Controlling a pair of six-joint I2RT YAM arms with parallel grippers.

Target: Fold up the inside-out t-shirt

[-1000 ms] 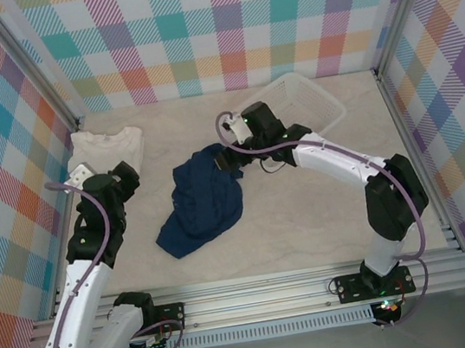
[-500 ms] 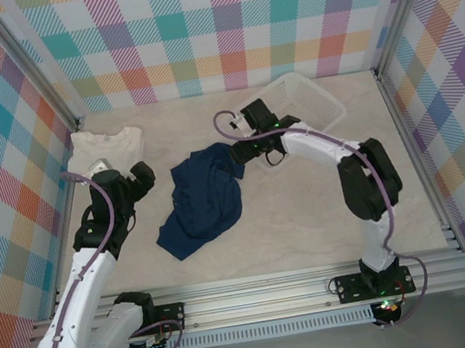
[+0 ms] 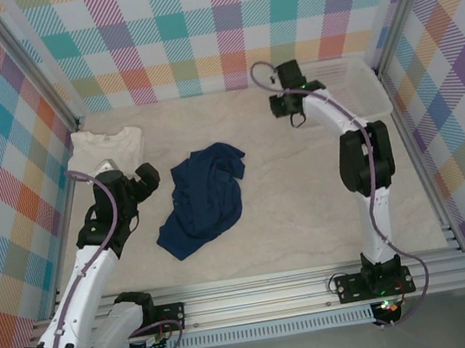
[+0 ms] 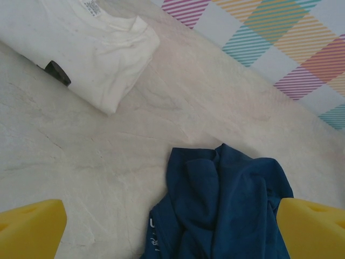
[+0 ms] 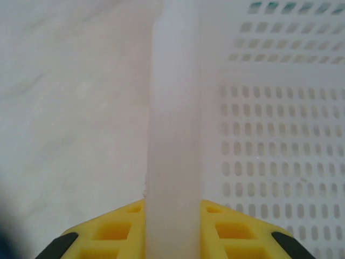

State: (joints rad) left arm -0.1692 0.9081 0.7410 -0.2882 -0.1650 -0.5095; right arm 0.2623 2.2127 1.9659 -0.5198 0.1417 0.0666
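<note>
The inside-out t-shirt [image 3: 206, 200] lies crumpled in the middle of the table, dark navy, with a bit of white print [image 4: 153, 233] at one edge. My left gripper [image 3: 142, 180] hovers just left of it, open, with its yellow fingertips [image 4: 32, 229] spread wide and the t-shirt [image 4: 232, 205] lying below between them, untouched. At the back right, my right gripper [image 3: 288, 104] is shut on the rim [image 5: 173, 108] of a white basket [image 3: 351, 90], and its yellow fingers [image 5: 108, 232] press both sides of that rim.
A cream-white folded shirt [image 3: 106, 147] lies at the back left, also in the left wrist view [image 4: 81, 43]. The perforated basket wall [image 5: 269, 135] stands close to the back right corner. Checked walls enclose the table on three sides.
My right gripper left the t-shirt's upper corner, swung to the back right and shut on the basket rim; the basket now sits further right. The left gripper edged slightly toward the t-shirt.
</note>
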